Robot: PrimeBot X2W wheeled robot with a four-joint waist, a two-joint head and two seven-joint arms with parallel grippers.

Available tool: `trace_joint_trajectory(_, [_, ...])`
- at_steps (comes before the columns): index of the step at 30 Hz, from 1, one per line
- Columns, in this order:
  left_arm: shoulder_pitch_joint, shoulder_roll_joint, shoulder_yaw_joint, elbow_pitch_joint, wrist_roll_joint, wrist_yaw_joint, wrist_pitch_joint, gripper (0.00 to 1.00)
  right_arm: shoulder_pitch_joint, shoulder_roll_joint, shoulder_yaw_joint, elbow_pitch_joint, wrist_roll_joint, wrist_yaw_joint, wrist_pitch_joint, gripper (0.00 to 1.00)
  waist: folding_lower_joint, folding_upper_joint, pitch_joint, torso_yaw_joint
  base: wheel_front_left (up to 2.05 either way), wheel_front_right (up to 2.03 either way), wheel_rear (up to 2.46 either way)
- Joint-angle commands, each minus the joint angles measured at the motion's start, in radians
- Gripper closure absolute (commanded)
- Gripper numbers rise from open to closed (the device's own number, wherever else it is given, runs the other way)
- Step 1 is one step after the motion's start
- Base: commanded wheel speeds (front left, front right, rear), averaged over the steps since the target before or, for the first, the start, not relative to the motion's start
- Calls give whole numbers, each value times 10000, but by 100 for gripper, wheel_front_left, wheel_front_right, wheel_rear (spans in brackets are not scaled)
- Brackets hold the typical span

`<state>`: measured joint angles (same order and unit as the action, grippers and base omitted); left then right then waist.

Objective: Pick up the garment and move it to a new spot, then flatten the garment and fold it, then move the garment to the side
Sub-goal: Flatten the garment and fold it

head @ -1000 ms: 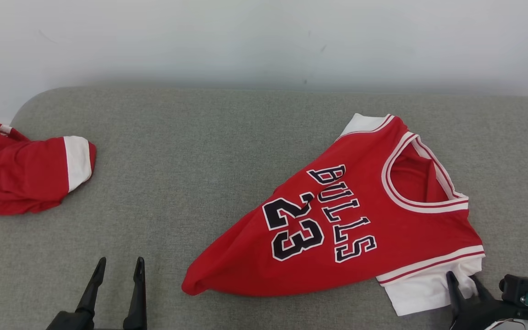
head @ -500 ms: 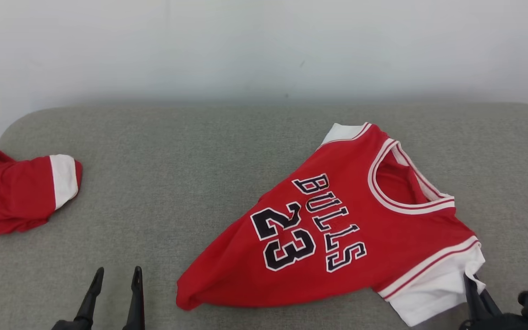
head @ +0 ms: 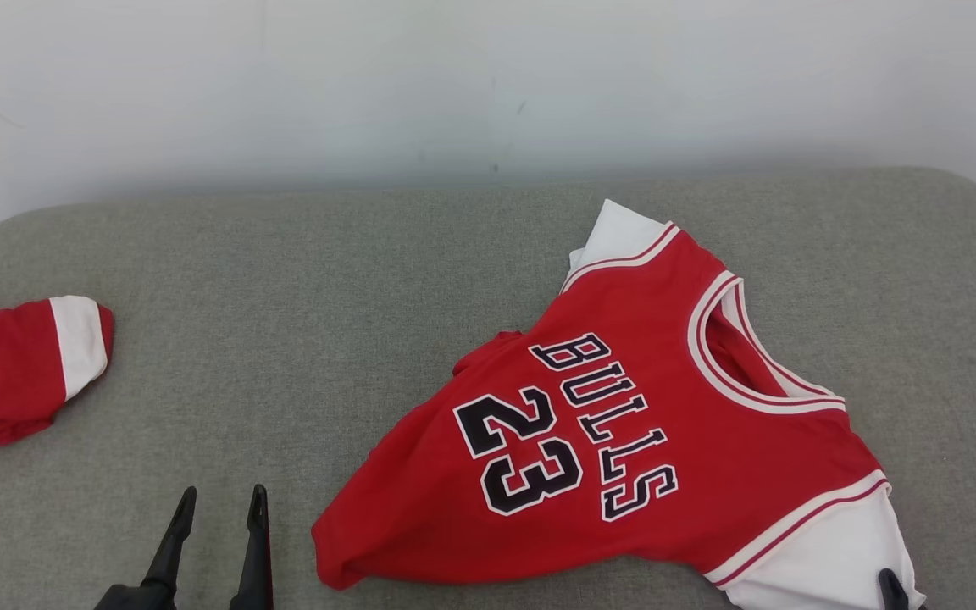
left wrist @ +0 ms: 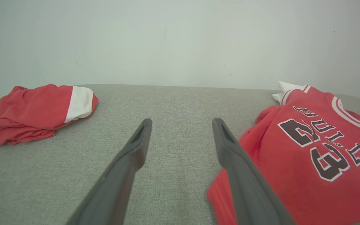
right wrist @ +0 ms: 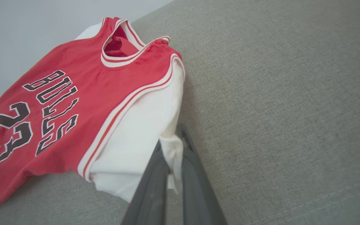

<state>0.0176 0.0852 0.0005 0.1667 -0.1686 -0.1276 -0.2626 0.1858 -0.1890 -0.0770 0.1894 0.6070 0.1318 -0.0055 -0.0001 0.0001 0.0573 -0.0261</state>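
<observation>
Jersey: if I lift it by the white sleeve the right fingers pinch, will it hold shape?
Likely floppy: the jersey lies rumpled, its lower end bunched, so it should drape from the fingers of the right gripper. Probably light, thin fabric. Dragged over the grey cushion, its weave may catch, so bunching seems likelier than sliding.

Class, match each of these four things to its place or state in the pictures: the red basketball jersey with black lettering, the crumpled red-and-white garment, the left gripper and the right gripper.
Things
1. red basketball jersey with black lettering
2. crumpled red-and-white garment
3. left gripper
4. right gripper

Places or states
A. shut on a white sleeve
B. open, holding nothing
C. lying at the far left of the grey upholstered surface
D. lying on the right, number facing up

Pairs: 1-D, 2-C, 3-B, 4-A.
</observation>
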Motion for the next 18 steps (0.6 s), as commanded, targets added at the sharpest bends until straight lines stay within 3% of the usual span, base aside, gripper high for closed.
trace_joint_trajectory(1, [-118,-18,4,23,51,-3,-33,0,91,43,-90,-79,-257,-23,28,100,1,-1,-13,20,0,0,0])
trace_joint_trajectory(3, [-127,-15,-13,56,55,-10,-33,0,178,100,-314,-217,-812,-23,26,0,1,-1,-53,65,0,0,0])
trace_joint_trajectory(10, [35,52,79,43,91,-13,-33,0,-44,481,-965,-1016,-2546,-23,-729,0,1,-1,-332,200,0,0,0])
trace_joint_trajectory(18, [242,22,214,-47,168,-19,-33,0,-406,609,-164,-2023,-3065,-23,-1920,0,1,-1,-658,361,0,0,0])
